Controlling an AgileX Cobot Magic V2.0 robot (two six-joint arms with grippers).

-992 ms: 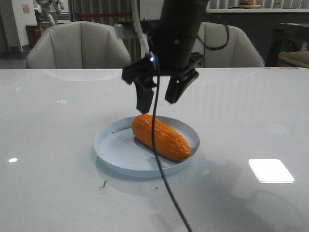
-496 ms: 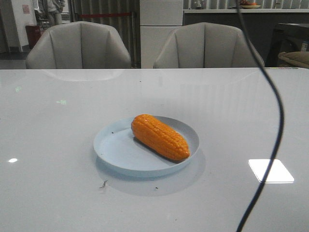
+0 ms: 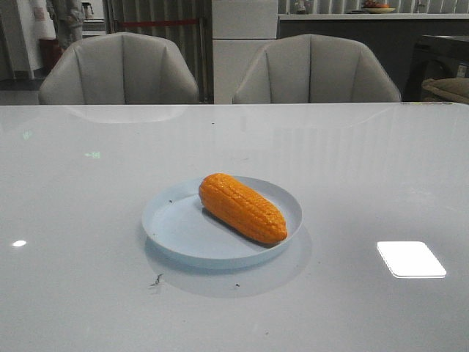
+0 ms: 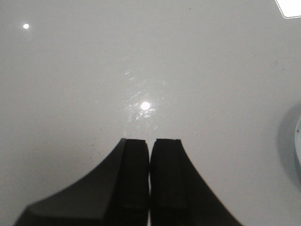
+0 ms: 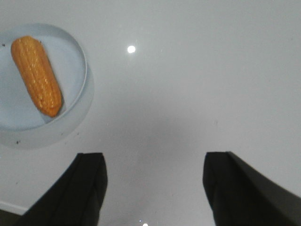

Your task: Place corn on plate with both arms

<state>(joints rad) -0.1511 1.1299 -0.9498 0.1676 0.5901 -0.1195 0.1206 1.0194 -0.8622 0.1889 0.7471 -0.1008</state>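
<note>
The orange-yellow corn point(image 3: 242, 207) lies slantwise on the pale blue plate point(image 3: 173, 229) in the middle of the white table. Neither arm shows in the front view. In the right wrist view the corn point(image 5: 36, 75) lies on the plate point(image 5: 73, 56), well away from my right gripper point(image 5: 155, 176), which is open and empty over bare table. My left gripper point(image 4: 150, 150) is slightly open with nothing between its fingers, above bare table, with only a sliver of the plate's rim point(image 4: 297, 141) at the view's edge.
Two grey chairs point(image 3: 121, 70) stand behind the table's far edge. A bright rectangle of reflected light point(image 3: 410, 258) lies on the glossy table right of the plate. A few small dark specks point(image 3: 157, 279) lie in front of the plate.
The arm that hung open over the corn a second ago has withdrawn out of the front view, and its cable has gone too. The corn and plate have not moved.
</note>
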